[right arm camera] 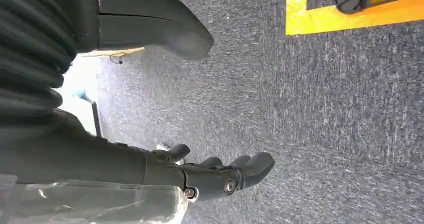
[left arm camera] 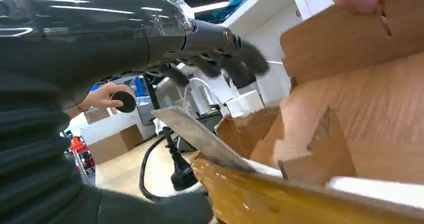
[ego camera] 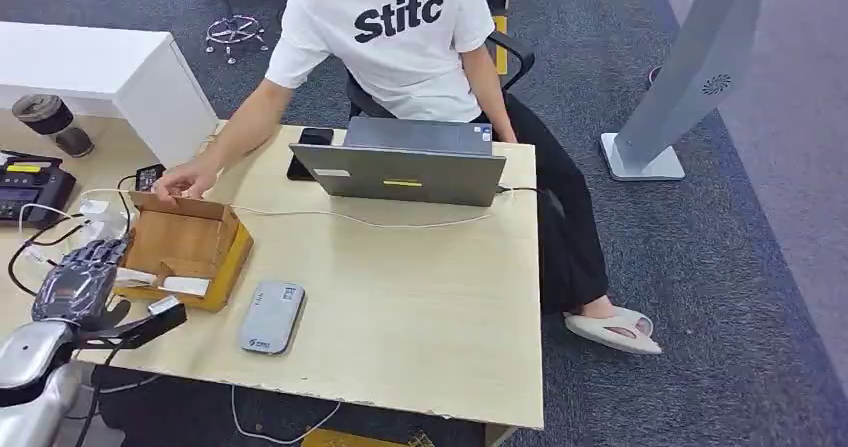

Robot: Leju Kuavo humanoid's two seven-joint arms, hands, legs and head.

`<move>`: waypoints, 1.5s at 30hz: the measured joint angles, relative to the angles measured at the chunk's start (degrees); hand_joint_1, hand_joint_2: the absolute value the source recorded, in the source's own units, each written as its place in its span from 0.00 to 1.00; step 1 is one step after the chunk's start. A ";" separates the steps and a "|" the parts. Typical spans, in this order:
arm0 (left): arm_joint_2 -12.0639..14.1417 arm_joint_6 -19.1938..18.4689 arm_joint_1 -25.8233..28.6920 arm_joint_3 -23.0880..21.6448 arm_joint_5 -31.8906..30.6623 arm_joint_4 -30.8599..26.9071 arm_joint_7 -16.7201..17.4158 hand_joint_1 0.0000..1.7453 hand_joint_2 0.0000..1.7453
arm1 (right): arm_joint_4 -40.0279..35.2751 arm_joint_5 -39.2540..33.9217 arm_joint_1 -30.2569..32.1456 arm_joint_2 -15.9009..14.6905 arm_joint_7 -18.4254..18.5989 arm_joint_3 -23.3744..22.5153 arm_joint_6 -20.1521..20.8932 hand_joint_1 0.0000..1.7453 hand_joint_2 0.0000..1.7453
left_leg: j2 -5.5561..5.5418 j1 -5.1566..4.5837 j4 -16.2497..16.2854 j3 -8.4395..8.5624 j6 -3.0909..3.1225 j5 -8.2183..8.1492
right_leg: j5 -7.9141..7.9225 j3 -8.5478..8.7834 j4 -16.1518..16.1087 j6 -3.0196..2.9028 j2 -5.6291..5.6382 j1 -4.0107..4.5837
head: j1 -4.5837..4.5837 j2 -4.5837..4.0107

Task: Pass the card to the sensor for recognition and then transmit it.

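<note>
An open cardboard box (ego camera: 185, 245) stands near the table's left front edge with white cards (ego camera: 186, 286) lying along its near side. My left hand (ego camera: 78, 275) reaches in at the box's left end, fingers curling. In the left wrist view a pale card (left arm camera: 199, 135) leans up over the box's yellow-taped edge (left arm camera: 280, 196), just under my fingers (left arm camera: 227, 58), which stay apart from it. The grey sensor (ego camera: 272, 317) lies flat on the table right of the box. My right hand (right arm camera: 215, 176) hangs over the carpet, holding nothing.
A person in a white shirt sits behind the table (ego camera: 420, 297) with one hand (ego camera: 185, 179) on the box's rear flap. A grey laptop (ego camera: 405, 162), a black phone (ego camera: 312, 139) and cables (ego camera: 40, 237) lie at the back and left.
</note>
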 joint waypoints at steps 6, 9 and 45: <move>0.33 -0.77 0.32 -1.08 0.44 0.81 -0.59 1.00 1.00 | 0.00 0.09 0.00 0.00 0.02 0.00 -0.50 0.00 1.00 | -0.01 0.00 0.00 -0.01 0.00 0.00 | 0.00 0.00 0.00 0.00 -0.01 0.00 | 0.00 0.00; 0.55 -0.66 -0.20 -1.47 0.44 1.83 -1.12 1.00 1.00 | 0.02 0.09 -0.02 0.00 0.02 0.00 -0.50 0.00 1.00 | 0.02 0.00 0.00 0.01 0.00 0.00 | 0.00 0.01 0.01 0.00 0.03 0.00 | 0.02 0.00; 0.96 10.50 3.19 1.16 8.05 -13.28 -4.46 1.00 1.00 | 0.07 0.09 0.08 -0.07 0.39 -0.22 -1.42 0.00 1.00 | 0.12 -0.02 0.00 0.05 -0.03 -0.05 | -0.01 -0.01 0.03 0.00 0.16 -0.01 | 0.02 0.00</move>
